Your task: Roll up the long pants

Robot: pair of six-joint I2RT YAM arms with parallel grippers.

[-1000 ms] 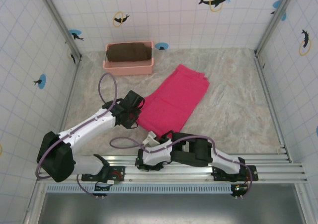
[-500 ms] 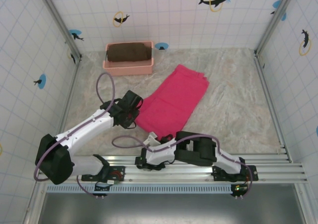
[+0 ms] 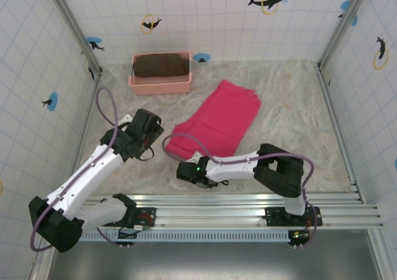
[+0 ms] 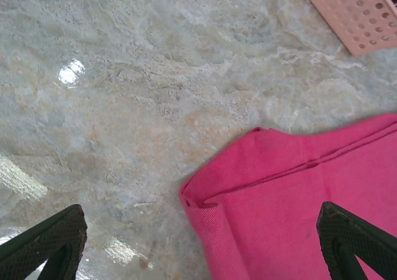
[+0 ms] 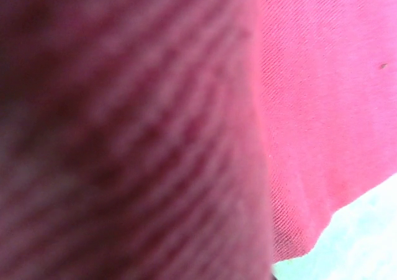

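The long pants (image 3: 218, 120) lie folded flat on the marble tabletop, a magenta strip running from the middle toward the near left. Their near end (image 3: 178, 146) looks bunched into a thicker lip. My left gripper (image 3: 147, 142) hovers just left of that end, open. In the left wrist view its dark fingertips (image 4: 48, 241) stand wide apart, with a folded corner of the pants (image 4: 205, 196) between and beyond them. My right gripper (image 3: 190, 169) sits low at the near end of the pants. Blurred pink fabric (image 5: 322, 106) lies close against the right wrist camera and hides the fingers.
A pale pink plastic basket (image 3: 160, 81) with a dark brown folded cloth (image 3: 161, 64) stands at the back left; its perforated wall (image 4: 360, 13) appears in the left wrist view. Tiled walls close in the table on three sides. A purple cable loops near the right gripper.
My left arm pulled back to the left, off the pants. My right arm stretched out low toward the near end, which has drawn back and bunched up.
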